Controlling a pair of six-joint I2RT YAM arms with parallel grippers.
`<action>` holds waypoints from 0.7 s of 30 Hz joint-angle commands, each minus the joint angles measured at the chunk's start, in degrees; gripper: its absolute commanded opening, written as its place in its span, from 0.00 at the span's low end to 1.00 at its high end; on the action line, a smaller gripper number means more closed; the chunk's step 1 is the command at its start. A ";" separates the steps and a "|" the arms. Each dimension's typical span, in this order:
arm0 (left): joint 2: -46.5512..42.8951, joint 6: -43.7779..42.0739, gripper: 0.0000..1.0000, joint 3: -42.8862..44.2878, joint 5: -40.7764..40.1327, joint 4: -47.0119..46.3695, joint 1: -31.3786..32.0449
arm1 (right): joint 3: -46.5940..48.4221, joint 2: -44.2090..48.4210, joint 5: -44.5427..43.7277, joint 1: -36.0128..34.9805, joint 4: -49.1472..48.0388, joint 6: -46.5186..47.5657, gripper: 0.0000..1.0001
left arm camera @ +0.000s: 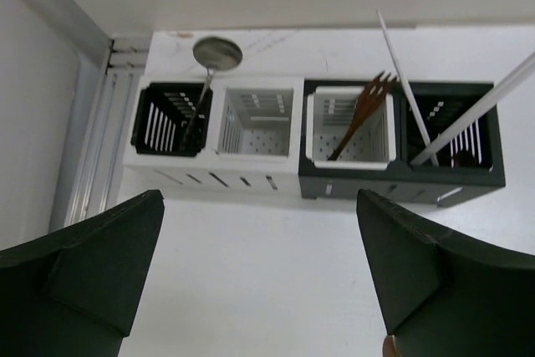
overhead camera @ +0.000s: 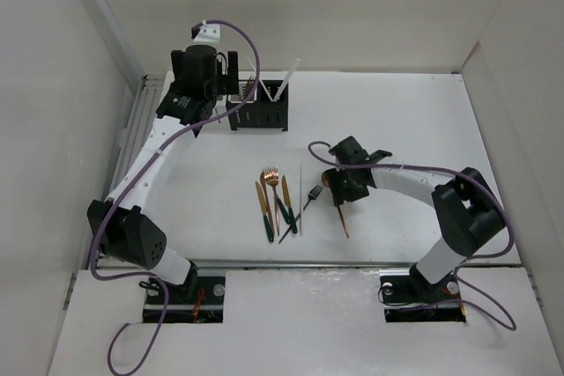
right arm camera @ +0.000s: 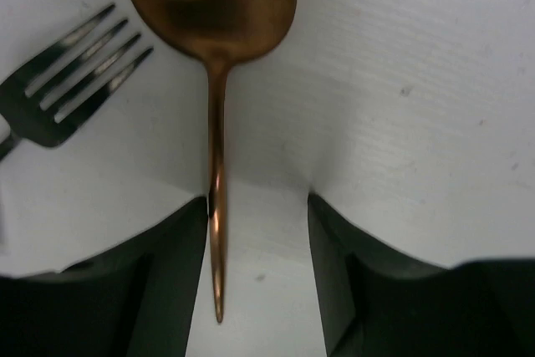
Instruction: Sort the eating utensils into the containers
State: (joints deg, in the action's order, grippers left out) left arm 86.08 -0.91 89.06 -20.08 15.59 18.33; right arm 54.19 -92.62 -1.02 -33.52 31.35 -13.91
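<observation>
The containers are a row of four caddies (left arm camera: 255,123); the left pair has a white frame, the right pair a black one (overhead camera: 258,116). The leftmost holds a silver spoon (left arm camera: 217,52), the third a copper fork (left arm camera: 364,114), the fourth two white sticks (left arm camera: 401,73). My left gripper (left arm camera: 259,273) is open and empty just in front of the row (overhead camera: 227,72). My right gripper (right arm camera: 257,240) is open, low on the table, straddling the handle of a copper spoon (right arm camera: 211,6). The handle touches the left finger (right arm camera: 167,273). The spoon's handle end shows in the top view (overhead camera: 342,222).
A dark fork (right arm camera: 67,81) lies just left of the spoon (overhead camera: 313,193). Several more utensils lie mid-table: a copper fork (overhead camera: 270,175), a copper knife (overhead camera: 261,200), dark pieces and a white stick (overhead camera: 300,200). White walls enclose the table; a rail runs along the left edge (left arm camera: 92,148).
</observation>
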 commanded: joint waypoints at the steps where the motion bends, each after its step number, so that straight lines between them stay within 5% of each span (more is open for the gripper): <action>1: -3.82 2.48 1.00 -1.17 2.23 1.54 0.22 | -0.76 -2.56 0.14 -0.50 -3.40 -1.64 0.56; 8: -6.27 0.47 1.00 -2.48 2.23 0.66 0.22 | 2.14 -10.12 -1.27 -1.64 -4.80 -4.46 0.37; 10: -6.28 -0.23 1.00 -2.48 2.76 0.66 0.22 | 0.83 -11.26 -1.79 -1.12 -5.34 -5.86 0.25; 12: -6.89 -1.02 1.00 -3.01 5.12 0.66 0.22 | 0.30 -11.88 -2.32 -0.15 -6.03 -7.53 0.00; 21: -7.42 -6.39 0.86 -5.64 29.17 5.75 1.79 | 6.09 1.44 -12.59 1.17 -1.04 -4.82 0.00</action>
State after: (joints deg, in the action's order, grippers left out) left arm 80.36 -5.28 84.88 -3.81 19.46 19.18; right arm 57.91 -97.03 -6.17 -33.26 26.41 -20.36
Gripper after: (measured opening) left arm 0.869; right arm 0.030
